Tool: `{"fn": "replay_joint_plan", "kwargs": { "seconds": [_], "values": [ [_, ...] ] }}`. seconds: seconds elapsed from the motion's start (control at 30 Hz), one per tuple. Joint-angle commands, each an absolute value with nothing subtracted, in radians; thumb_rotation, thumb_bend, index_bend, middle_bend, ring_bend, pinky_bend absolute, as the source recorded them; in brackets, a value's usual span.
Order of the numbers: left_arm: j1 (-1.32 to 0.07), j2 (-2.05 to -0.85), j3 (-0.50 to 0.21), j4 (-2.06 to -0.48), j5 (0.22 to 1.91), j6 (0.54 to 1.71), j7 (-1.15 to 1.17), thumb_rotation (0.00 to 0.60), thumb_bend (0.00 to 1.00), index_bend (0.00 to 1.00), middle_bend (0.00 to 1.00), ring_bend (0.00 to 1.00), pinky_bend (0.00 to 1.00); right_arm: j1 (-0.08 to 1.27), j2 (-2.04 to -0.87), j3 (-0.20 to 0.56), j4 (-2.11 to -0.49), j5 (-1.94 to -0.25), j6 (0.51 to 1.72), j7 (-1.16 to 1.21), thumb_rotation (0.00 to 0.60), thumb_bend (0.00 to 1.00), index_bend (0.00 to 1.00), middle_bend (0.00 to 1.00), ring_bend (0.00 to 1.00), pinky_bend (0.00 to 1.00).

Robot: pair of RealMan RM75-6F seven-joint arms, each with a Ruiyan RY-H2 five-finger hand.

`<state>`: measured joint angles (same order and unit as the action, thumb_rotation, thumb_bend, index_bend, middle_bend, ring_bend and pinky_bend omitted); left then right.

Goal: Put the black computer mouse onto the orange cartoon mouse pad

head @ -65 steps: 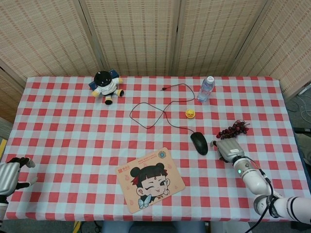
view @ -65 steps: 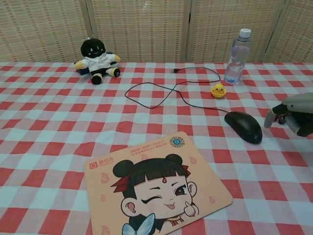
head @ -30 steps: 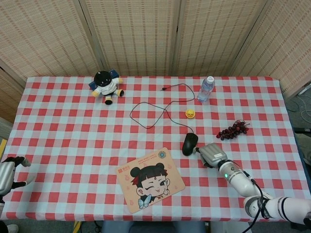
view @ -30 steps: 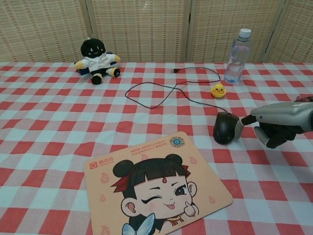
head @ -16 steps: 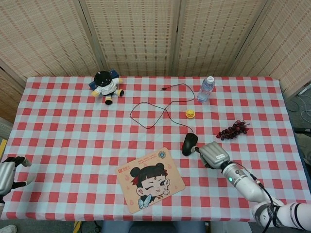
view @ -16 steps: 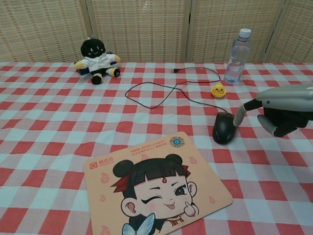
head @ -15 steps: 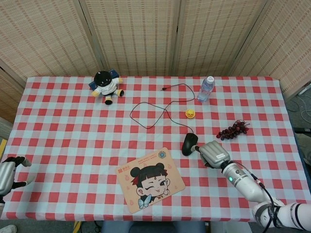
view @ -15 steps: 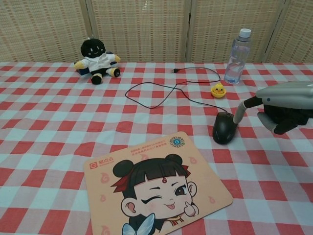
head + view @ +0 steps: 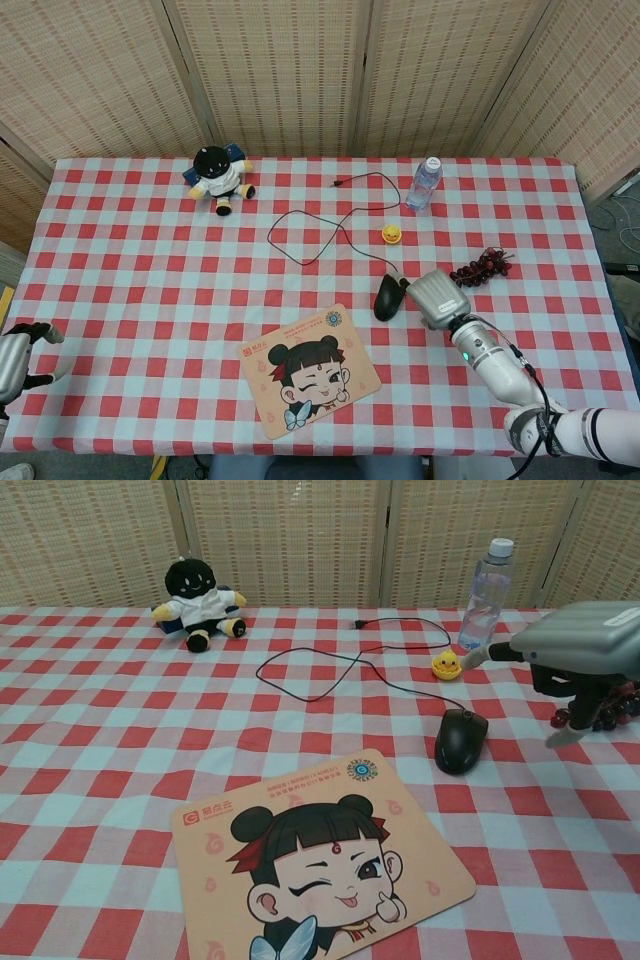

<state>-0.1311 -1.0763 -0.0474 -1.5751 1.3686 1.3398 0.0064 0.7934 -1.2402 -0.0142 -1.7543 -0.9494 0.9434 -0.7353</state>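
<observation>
Woven rattan screens stand behind a table covered by a red-and-white checked tablecloth [image 9: 150, 260]. From the head view, the black computer mouse [image 9: 389, 298] lies on the cloth just up and right of the orange cartoon mouse pad [image 9: 310, 369], apart from it, with its thin black cable [image 9: 330, 225] looping away toward the far edge. The grey right hand [image 9: 438, 297] sits just beside the mouse on its right, holding nothing. The left hand [image 9: 18, 360] shows at the near left edge, fingers apart and empty. A black-and-white plush doll [image 9: 220, 177], a clear plastic water bottle [image 9: 423, 184], a small yellow duck toy [image 9: 392, 234] and a dark grape bunch [image 9: 482, 266] rest farther back.

From the chest view, the right hand [image 9: 585, 655] hangs raised above the cloth, clear of the mouse [image 9: 461, 740], its fingers [image 9: 565, 731] loosely spread and pointing mostly to the left. The pad [image 9: 310, 865] lies near, bare.
</observation>
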Motion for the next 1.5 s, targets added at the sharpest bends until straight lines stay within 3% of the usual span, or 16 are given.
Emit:
{"fn": "replay_joint_plan", "kwargs": {
  "seconds": [0.03, 0.13, 0.33, 0.43, 0.7, 1.13, 1.5],
  "values": [
    [-0.131, -1.076, -0.048, -1.575, 1.369, 1.34, 0.005, 0.6, 0.17, 0.61, 0.48, 0.38, 0.55, 0.817, -1.269, -0.005, -1.74, -0.897, 0.965, -0.793, 0.6, 0.0, 0.08, 0.83, 0.8, 0.99],
    [-0.131, -1.074, -0.047, -1.575, 1.371, 1.34, 0.001, 0.6, 0.17, 0.61, 0.48, 0.38, 0.55, 0.826, -1.289, 0.0, -1.723, -0.88, 0.97, -0.809, 0.6, 0.0, 0.08, 0.81, 0.79, 0.99],
    [-0.13, -1.074, -0.047, -1.575, 1.371, 1.341, -0.002, 0.6, 0.17, 0.61, 0.48, 0.38, 0.55, 0.868, -1.319, 0.001, -1.678, -0.824, 0.923, -0.846, 0.6, 0.0, 0.13, 0.97, 0.9, 1.0],
    [-0.13, -1.072, -0.049, -1.574, 1.369, 1.341, -0.005, 0.6, 0.17, 0.61, 0.48, 0.38, 0.55, 0.888, -1.342, -0.001, -1.649, -0.81, 0.905, -0.864, 0.6, 0.0, 0.16, 1.0, 0.93, 1.0],
    [-0.128, -1.067, -0.051, -1.571, 1.368, 1.341, -0.023, 0.6, 0.17, 0.61, 0.48, 0.38, 0.55, 0.915, -1.399, -0.02, -1.54, -0.894, 0.854, -0.837, 0.6, 0.0, 0.22, 1.0, 0.96, 1.0],
    [-0.13, -1.068, -0.051, -1.567, 1.365, 1.335, -0.026, 0.6, 0.17, 0.61, 0.48, 0.38, 0.55, 0.894, -1.477, -0.033, -1.382, -1.124, 0.802, -0.629, 0.6, 0.0, 0.22, 1.0, 0.97, 1.0],
    [-0.13, -1.069, -0.051, -1.566, 1.362, 1.334, -0.021, 0.6, 0.17, 0.61, 0.48, 0.38, 0.55, 0.886, -1.512, -0.02, -1.329, -1.144, 0.781, -0.593, 0.6, 0.0, 0.22, 1.0, 0.97, 1.0]
  ]
}}
